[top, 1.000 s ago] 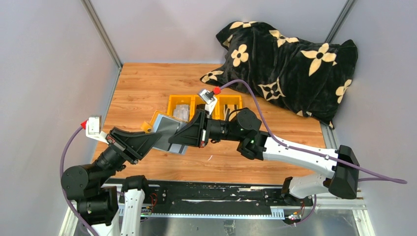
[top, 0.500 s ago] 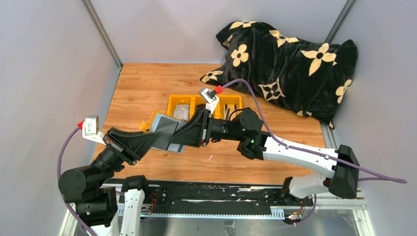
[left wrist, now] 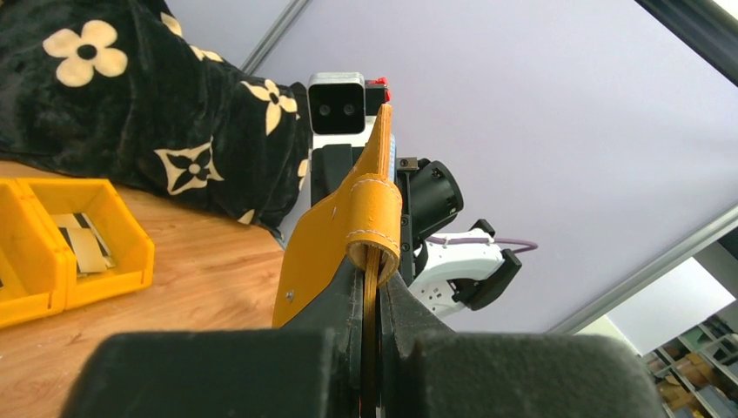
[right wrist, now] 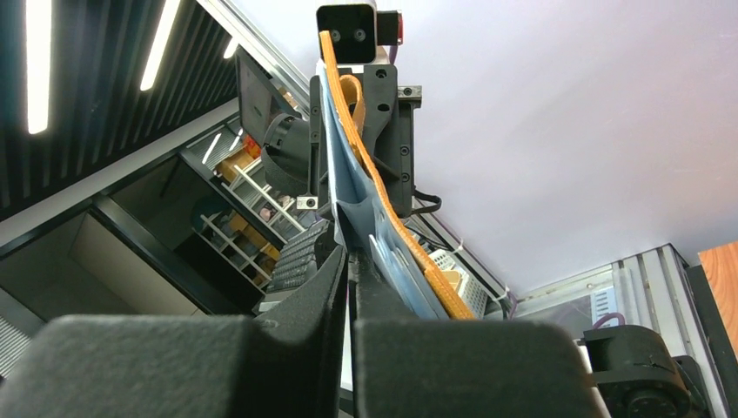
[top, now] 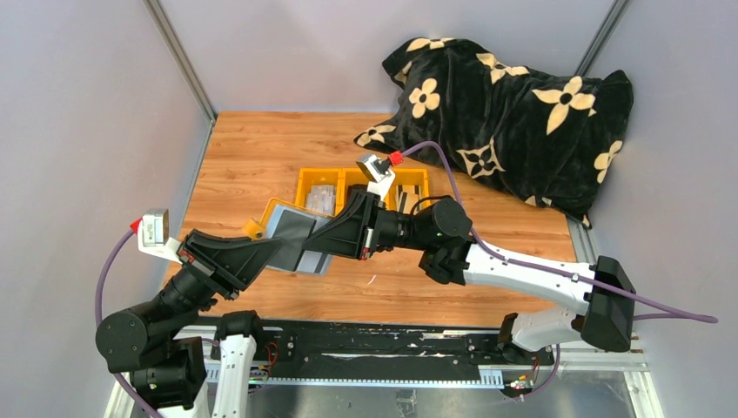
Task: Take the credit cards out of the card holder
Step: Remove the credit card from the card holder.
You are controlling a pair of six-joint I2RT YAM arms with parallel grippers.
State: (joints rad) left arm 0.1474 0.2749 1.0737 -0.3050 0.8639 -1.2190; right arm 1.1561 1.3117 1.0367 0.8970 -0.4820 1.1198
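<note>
Both grippers hold the card holder above the table, its mustard outside down and its grey-blue inner face up. My left gripper is shut on its mustard edge; in the left wrist view that edge is pinched between the jaws of the left gripper. My right gripper reaches in from the right. In the right wrist view the right gripper is closed at the holder's grey-blue pockets. Credit cards lie in the tray.
A yellow three-compartment tray stands just behind the holder, also seen in the left wrist view as the tray. A black flowered cushion fills the back right corner. Grey walls close in the wooden table on the left and the back.
The right jaws stayed closed at the holder. The left arm's wrist rose and moved left, and the holder shifted slightly left with both grippers still at it.
</note>
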